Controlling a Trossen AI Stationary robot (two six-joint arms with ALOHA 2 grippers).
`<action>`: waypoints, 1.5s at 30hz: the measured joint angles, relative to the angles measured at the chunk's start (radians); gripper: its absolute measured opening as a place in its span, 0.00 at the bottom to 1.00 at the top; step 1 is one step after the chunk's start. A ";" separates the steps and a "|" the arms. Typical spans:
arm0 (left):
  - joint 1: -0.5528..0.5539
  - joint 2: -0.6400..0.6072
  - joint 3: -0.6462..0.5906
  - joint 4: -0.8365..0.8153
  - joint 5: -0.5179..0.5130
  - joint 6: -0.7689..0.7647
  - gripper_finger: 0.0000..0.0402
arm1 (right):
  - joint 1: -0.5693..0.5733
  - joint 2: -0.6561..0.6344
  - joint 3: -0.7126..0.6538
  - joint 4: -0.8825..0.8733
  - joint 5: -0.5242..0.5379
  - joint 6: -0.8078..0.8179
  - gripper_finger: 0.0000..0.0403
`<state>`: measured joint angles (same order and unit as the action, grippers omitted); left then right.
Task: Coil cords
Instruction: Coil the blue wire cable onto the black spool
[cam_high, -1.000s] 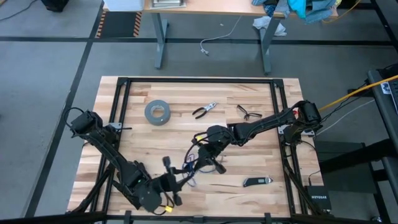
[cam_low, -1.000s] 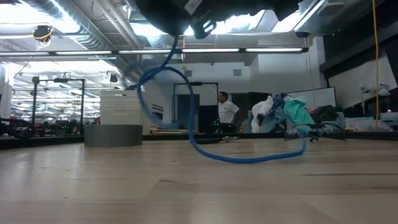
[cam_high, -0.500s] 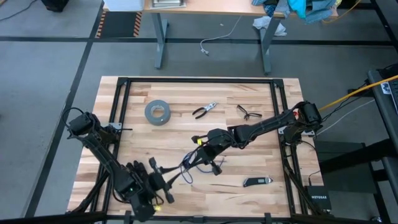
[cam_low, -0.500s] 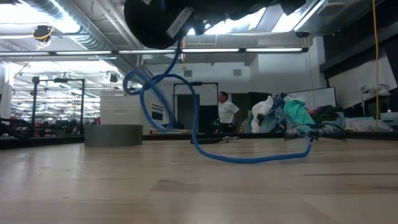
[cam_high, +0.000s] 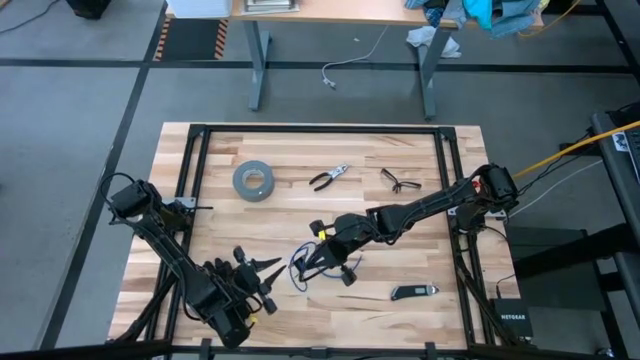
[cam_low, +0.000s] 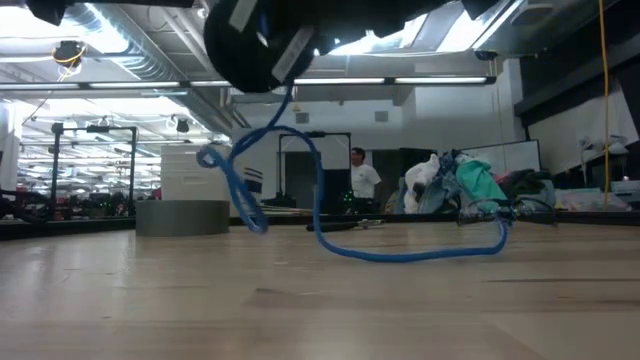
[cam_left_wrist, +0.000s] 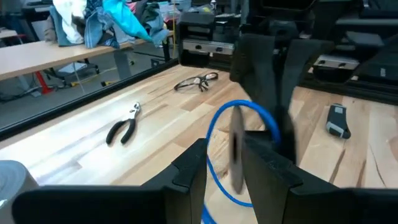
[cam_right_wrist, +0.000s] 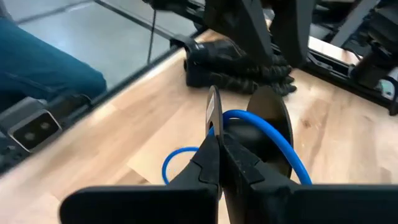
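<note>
My right tool (cam_high: 322, 249) pinches the cords (cam_high: 303, 268) shut, lifting a blue loop that hangs below it onto the worktop (cam_high: 400, 150), so slack can be wound. My left tool (cam_high: 262, 273), nearby, stands half-open, holding nothing.

Two dark jointed arms, black two-finger left tool (cam_high: 262, 277) & right tool (cam_high: 335, 262), yellow tag nr each wrist

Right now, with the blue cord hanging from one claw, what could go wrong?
1. The right claw is shut on the blue cord at one spot only; the loops hang loose and may uncoil or slip.
2. The left claw, jaws apart, holds nothing; closing in, it might tangle in the loop or bump the right claw.
3. The dragging tail could reach the box cutter.
</note>
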<state>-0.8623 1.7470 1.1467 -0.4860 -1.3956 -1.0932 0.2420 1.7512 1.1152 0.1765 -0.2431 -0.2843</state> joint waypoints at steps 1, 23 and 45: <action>0.000 0.000 0.000 0.015 0.000 0.013 0.23 | 0.000 0.000 0.000 -0.008 0.013 -0.009 0.01; 0.121 0.000 -0.003 0.057 0.212 0.240 0.41 | 0.001 0.001 -0.001 -0.021 0.021 -0.060 0.01; 0.127 0.000 -0.003 0.057 0.215 0.264 0.01 | 0.000 0.001 0.000 -0.045 0.052 -0.045 0.01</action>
<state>-0.7349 1.7473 1.1435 -0.4289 -1.1809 -0.8291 0.2424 1.7523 1.1149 0.1319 -0.1907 -0.3290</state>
